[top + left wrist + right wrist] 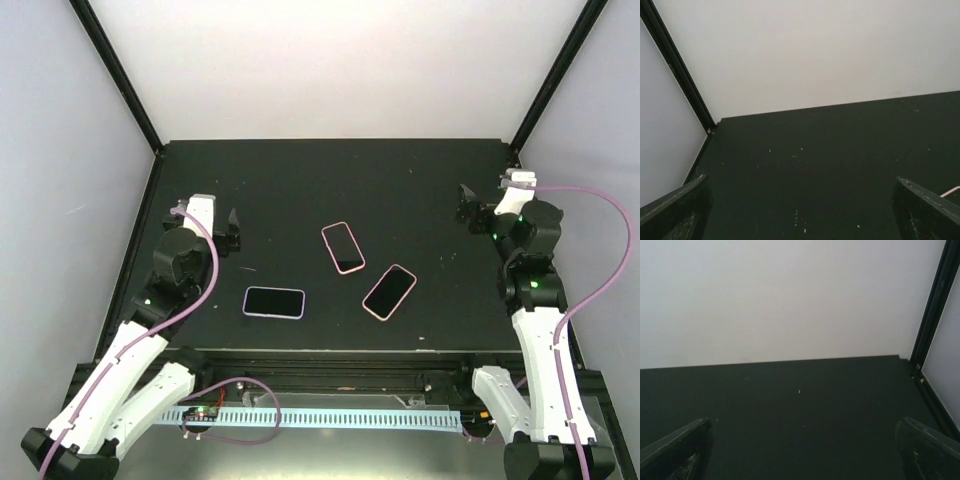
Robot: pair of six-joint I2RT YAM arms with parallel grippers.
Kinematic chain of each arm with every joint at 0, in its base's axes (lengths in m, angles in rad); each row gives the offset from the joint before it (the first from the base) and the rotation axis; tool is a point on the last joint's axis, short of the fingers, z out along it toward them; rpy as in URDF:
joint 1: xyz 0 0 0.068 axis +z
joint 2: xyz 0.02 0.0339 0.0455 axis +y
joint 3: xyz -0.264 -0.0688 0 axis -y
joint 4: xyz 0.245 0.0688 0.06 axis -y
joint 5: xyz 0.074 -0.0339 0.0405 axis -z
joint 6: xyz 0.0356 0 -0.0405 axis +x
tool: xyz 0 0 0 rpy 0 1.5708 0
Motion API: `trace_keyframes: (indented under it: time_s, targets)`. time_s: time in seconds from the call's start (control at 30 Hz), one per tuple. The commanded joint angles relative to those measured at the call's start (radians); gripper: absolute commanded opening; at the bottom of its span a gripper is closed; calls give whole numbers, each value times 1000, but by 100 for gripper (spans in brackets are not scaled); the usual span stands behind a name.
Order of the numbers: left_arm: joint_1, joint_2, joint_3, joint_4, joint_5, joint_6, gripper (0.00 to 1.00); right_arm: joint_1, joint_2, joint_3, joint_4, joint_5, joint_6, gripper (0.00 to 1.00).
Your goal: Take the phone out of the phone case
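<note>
Left phone (273,301), pale-rimmed, and pink-rimmed middle phone (343,247) and right phone (389,292) lie flat mid-worktop (420,180), matte black, apart, far from its edges. Left gripper (232,230) and right gripper (465,205) hover at the sides, fingers spread wide.

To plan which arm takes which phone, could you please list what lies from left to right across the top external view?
In order: left gripper → lilac-cased phone → middle pink-cased phone → right-hand pink-cased phone → right gripper.
</note>
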Motion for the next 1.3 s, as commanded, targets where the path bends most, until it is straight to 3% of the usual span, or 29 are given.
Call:
trace_keyframes:
  time_s: [0.0, 0.33, 0.43, 0.6, 0.7, 0.87, 1.27]
  targets:
    - [19, -18, -6, -89, 66, -64, 99, 10, -1, -42, 5, -31, 13, 100]
    - [13, 11, -9, -169, 304, -97, 99, 19, -21, -136, -2, -162, -106, 100]
    - [-13, 35, -1, -195, 348, -101, 99, 21, -16, -101, -87, -207, -158, 99]
    - [-189, 105, 55, -223, 384, -142, 96, 24, -41, -55, -287, -307, -351, 87]
    - [-330, 221, 101, -230, 395, -195, 97, 25, -91, -99, -295, -278, -382, 85]
    - [-506, 437, 166, -208, 443, -264, 99, 28, -141, -182, -280, -280, -406, 90]
    - [-586, 867, 280, -118, 571, -315, 99, 37, -60, -167, -324, -311, -447, 93]
